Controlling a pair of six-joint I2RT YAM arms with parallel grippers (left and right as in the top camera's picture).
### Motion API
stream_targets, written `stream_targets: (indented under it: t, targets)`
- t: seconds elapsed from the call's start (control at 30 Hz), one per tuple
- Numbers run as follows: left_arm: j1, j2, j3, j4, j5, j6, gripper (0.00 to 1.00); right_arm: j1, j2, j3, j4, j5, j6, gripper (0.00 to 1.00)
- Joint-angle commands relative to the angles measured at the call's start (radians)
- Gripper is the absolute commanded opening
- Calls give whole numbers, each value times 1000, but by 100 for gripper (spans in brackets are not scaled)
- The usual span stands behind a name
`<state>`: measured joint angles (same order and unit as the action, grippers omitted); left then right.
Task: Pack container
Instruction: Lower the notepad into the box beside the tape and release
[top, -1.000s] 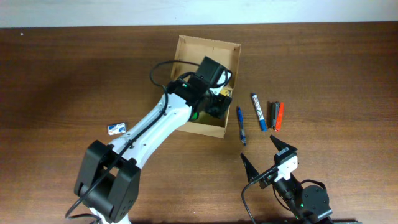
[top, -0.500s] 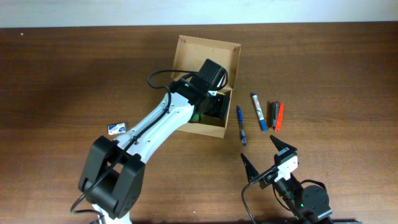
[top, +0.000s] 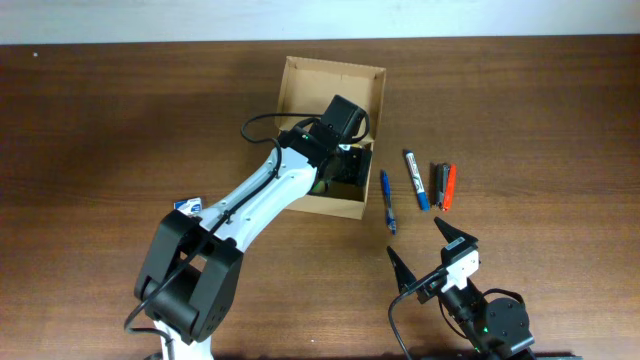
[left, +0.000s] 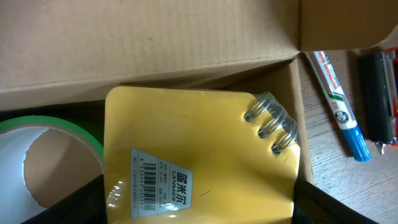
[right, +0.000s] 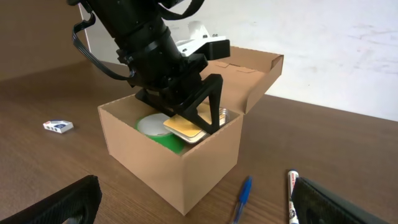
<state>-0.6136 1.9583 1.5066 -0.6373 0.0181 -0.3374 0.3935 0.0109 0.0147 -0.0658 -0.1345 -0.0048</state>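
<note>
A dark wooden table (top: 100, 150) stands before a white wall (right: 348, 50). The box (top: 340, 208) sits near the table's middle, its flap lid folded back and upright on the far side. The left arm reaches down into it. The left gripper (left: 199, 186) has its jaws spread wide, and a yellow spiral notebook (left: 199, 137) fills the gap between them, one finger against each side edge, so it appears to be held. The notebook is tilted, barcode label up, in the part of the box nearest the pens. It lies partly over a green tape roll (left: 68, 127) that rests in the box beside it. On the table just right of the box lie three things in a row: a blue pen (top: 387, 200), a white marker with a blue cap (top: 415, 180), and a red-and-black stapler. A small blue-and-white packet (top: 187, 207) lies left of the box, close by the left arm. The right gripper (top: 430, 250) hangs near the table's front edge, well apart from the box, fingers wide apart and empty.
</note>
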Motion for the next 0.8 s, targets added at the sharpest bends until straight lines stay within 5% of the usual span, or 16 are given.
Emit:
stream_targets:
  t: [0.0,0.2,0.3,0.77]
  targets:
    - [-6,7,27,10,-14,-31,48,6,-8,-10,2,9,-2,99]
    - [-6,8,27,10,-13,-37,49,6,-8,-10,2,9,-2,99]
    - [-6,8,27,10,-13,-37,63,6,-8,-10,2,9,-2,99]
    - [-6,8,27,14,24,-37,81,6,-8,-10,2,9,-2,99]
